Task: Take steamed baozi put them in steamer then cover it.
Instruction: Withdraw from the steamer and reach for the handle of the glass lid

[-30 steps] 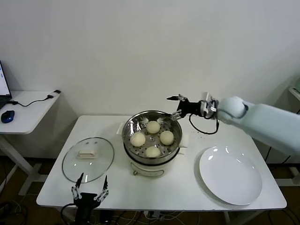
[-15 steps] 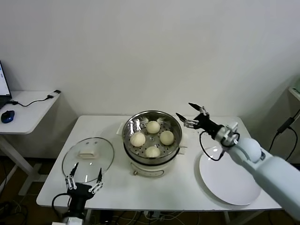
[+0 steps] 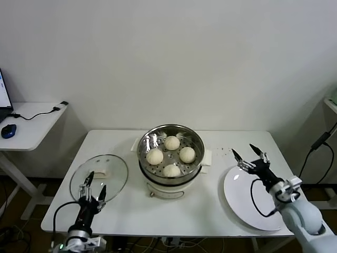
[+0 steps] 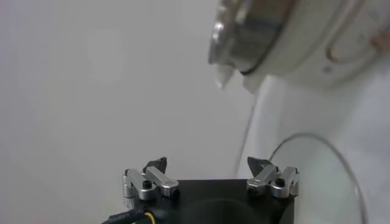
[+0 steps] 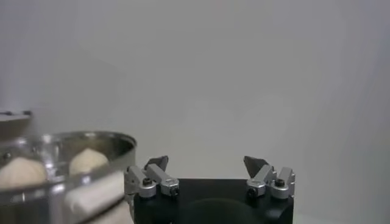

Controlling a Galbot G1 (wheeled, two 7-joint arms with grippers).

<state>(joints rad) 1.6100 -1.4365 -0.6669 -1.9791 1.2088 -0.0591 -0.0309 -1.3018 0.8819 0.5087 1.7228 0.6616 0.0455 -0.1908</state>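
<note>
Both claws stand wide with nothing between their fingers. Nearest, at the front edge of the white table (image 3: 174, 216), the left gripper (image 3: 93, 182) points up over the near rim of the glass lid (image 3: 99, 178), which lies flat on the table, well left of the steamer (image 3: 170, 158). On the other side the right gripper (image 3: 250, 155) hangs over the far left rim of the flat white plate (image 3: 259, 196), just right of the steamer and apart from it. Farther back, at the table's middle, the steamer sits uncovered on its white base, and the four steamed baozi (image 3: 171, 143) rest on its perforated tray, set in a ring. Beyond all this, off to the left, a small side desk (image 3: 31, 124) carries a blue mouse (image 3: 8, 130) and a cable
</note>
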